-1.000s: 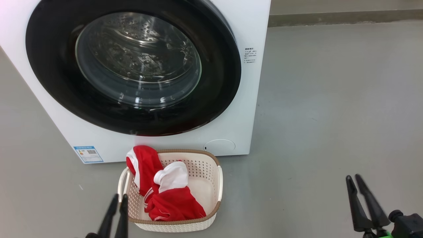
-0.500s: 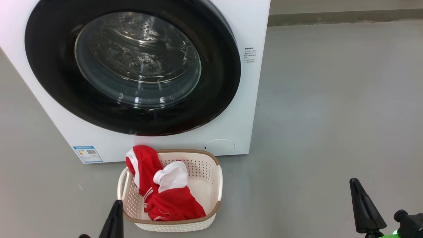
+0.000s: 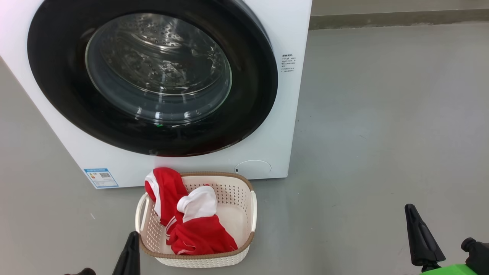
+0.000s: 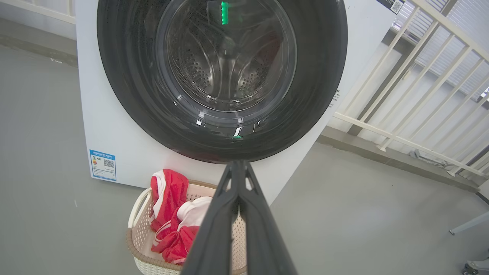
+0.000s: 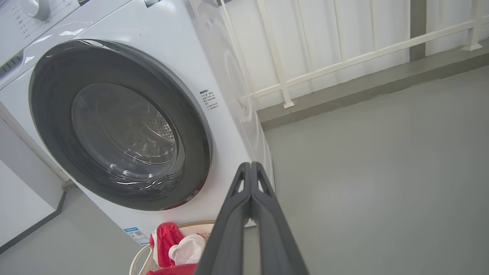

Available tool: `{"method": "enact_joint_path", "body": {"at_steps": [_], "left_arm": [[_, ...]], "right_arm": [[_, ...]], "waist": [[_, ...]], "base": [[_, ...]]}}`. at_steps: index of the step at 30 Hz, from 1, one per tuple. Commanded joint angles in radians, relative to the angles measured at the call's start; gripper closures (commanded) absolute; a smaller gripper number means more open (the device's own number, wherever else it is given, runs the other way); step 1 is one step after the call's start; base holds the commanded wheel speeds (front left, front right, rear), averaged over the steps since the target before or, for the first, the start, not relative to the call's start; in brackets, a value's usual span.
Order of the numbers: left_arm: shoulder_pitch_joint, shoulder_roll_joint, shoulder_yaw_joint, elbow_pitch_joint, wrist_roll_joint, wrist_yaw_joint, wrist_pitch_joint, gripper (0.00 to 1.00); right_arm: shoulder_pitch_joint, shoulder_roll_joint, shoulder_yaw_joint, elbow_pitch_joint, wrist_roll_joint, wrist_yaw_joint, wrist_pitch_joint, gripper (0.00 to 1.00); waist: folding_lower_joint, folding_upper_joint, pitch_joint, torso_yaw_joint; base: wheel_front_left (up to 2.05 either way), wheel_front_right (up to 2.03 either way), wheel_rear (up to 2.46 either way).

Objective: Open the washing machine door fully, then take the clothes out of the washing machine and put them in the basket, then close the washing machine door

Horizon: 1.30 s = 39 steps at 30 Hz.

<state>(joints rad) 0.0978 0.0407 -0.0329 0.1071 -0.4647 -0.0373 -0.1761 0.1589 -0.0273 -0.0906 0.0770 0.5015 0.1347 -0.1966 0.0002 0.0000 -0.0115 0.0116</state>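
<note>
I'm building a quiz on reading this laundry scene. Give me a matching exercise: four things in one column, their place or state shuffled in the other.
Things
1. door
2. clothes
3. basket
4. left gripper

Place or state
A. on the floor in front of the washer
B. fingers pressed together, holding nothing
C. closed flush on the washer
D. in the basket, one part draped over its rim

Pairs: 1-C, 2-D, 3-A, 4-B
</note>
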Motion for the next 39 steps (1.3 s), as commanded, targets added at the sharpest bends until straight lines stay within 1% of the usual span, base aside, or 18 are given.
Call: {"method": "enact_joint_path", "body": {"at_steps": [1,3,39], "left_arm": [[-0.042,0.01,0.018,-0.016,-0.041,-0.012,0.007,1.0],[-0.044,0.01,0.019,-0.014,-0.053,-0.013,0.01,1.0],[-0.107,0.016,0.061,0.045,-0.491,-0.045,0.113,1.0]], "right_arm": [[-0.043,-0.019,0.003,-0.017,0.041,-0.001,0.008,1.0],[-0.045,-0.02,0.003,-0.015,0.053,-0.001,0.011,1.0],[-0.131,-0.034,0.011,0.056,0.484,-0.002,0.114,1.0]], "waist": [[-0.0001,0.0,0.0,0.0],[-0.0001,0.0,0.0,0.0],[-0.0002,0.0,0.006,-0.005]], "base": [[0.0,0.0,0.0],[0.0,0.0,0.0],[0.0,0.0,0.0]]}}
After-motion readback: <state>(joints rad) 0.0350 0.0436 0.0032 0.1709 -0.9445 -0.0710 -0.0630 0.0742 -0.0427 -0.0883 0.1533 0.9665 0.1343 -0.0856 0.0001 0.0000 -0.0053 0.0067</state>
